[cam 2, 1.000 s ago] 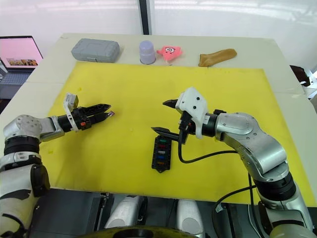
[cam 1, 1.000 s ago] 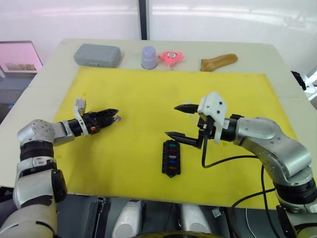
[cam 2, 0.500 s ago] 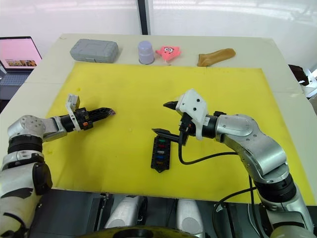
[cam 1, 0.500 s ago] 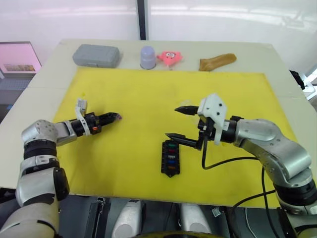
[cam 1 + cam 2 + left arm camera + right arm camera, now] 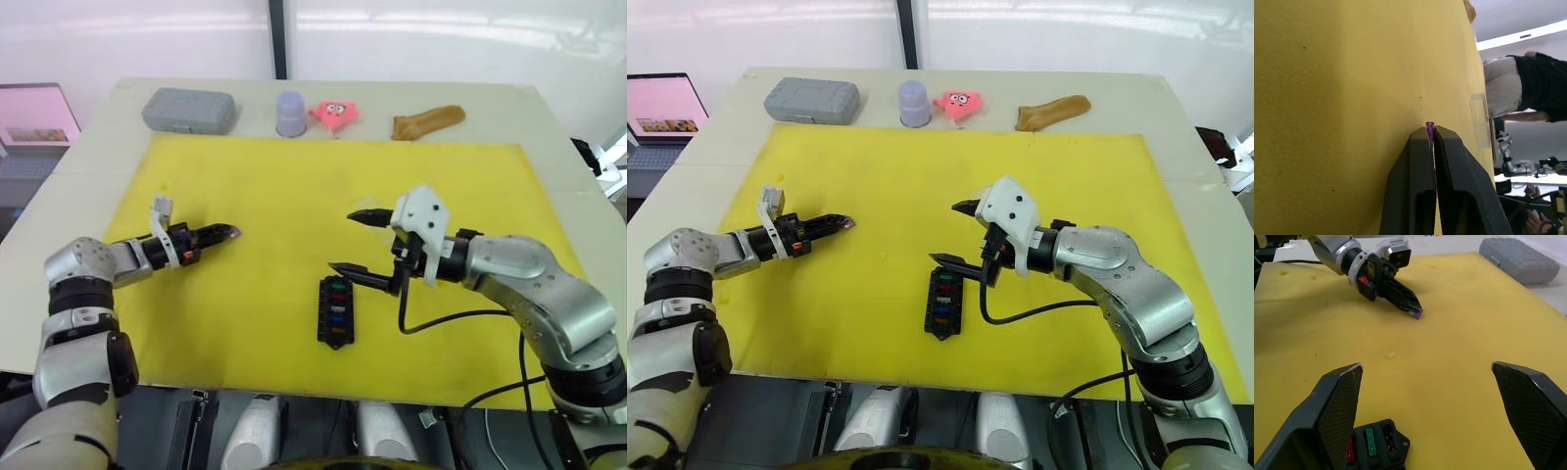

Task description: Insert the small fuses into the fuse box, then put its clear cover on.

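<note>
The black fuse box (image 5: 336, 311) lies on the yellow mat (image 5: 294, 186), with several coloured fuses in its slots. My left gripper (image 5: 232, 233) is low over the mat, left of the box. It is shut on a small purple fuse (image 5: 1429, 126) that pokes out of its tips. Just above the box's far end, my right gripper (image 5: 343, 241) stands wide open with nothing between its fingers. In the left wrist view a clear cover (image 5: 1480, 120) lies on the mat far ahead of the fingers.
Along the table's far edge sit a grey case (image 5: 188, 110), a lavender cup (image 5: 291, 113), a pink toy (image 5: 335, 113) and a brown object (image 5: 428, 120). A laptop (image 5: 34, 117) stands off the left side. A person (image 5: 1528, 88) stands beyond the mat.
The left gripper's fingers have closed on the purple fuse. The right arm and the fuse box have stayed where they were.
</note>
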{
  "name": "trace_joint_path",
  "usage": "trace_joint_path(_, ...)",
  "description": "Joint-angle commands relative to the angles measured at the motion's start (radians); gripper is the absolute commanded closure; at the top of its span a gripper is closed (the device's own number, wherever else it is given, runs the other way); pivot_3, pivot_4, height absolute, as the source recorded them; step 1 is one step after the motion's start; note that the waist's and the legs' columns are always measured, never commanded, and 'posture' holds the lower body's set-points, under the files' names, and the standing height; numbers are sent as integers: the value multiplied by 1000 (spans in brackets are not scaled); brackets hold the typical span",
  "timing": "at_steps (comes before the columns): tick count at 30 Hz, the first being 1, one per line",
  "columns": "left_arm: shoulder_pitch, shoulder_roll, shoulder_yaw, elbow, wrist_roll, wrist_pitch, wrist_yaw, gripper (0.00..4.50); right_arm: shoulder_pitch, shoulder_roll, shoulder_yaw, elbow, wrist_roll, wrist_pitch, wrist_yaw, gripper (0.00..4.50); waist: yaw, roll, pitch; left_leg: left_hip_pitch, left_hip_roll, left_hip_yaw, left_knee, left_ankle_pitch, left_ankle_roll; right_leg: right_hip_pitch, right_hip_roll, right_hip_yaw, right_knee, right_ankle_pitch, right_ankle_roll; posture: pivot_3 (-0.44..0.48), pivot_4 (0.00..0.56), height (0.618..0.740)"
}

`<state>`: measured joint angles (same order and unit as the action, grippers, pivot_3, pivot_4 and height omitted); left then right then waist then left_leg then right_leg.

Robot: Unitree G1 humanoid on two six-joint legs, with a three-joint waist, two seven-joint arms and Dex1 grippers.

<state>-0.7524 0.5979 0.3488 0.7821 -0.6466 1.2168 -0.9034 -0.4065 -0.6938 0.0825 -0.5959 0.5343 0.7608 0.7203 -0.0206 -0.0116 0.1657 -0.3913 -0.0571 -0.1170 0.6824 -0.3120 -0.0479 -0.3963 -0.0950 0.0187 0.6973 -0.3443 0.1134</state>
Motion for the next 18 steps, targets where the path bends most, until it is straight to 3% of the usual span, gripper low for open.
trace_joint_path(1,-10,48,33,-77,-36,45,-4,4485,8,-2,-34,-50,28,10,-9,0,-2,-1,0,0,0,0,0,0,0,0,0,0,0,0,0,0,150,740)
trace_joint_path(4,-4,65,67,-243,-121,164,0,4485,30,30,-96,-66,116,55,-31,0,-4,-2,1,-1,1,0,0,0,0,-1,1,0,0,0,0,0,150,740)
trace_joint_path(8,12,38,124,-587,-310,366,11,4485,45,103,-221,-71,368,174,-111,0,-2,-2,1,-2,1,0,0,0,0,-1,-1,0,0,0,0,0,150,740)
trace_joint_path(13,41,-60,135,-783,-473,398,89,4485,5,120,-278,-19,676,302,-228,0,1,-2,1,-1,1,0,-1,0,0,0,-2,1,-1,0,0,0,150,740)
trace_joint_path(15,57,-106,136,-871,-544,394,107,4485,-39,144,-279,35,869,303,-348,0,-6,-2,1,-1,2,0,0,0,0,0,-2,1,-1,0,0,0,150,740)
trace_joint_path(18,63,-174,155,-920,-632,381,170,4485,-88,148,-252,73,1026,289,-474,0,-18,-2,1,-1,3,0,-1,0,0,0,-1,1,-2,0,0,0,150,740)
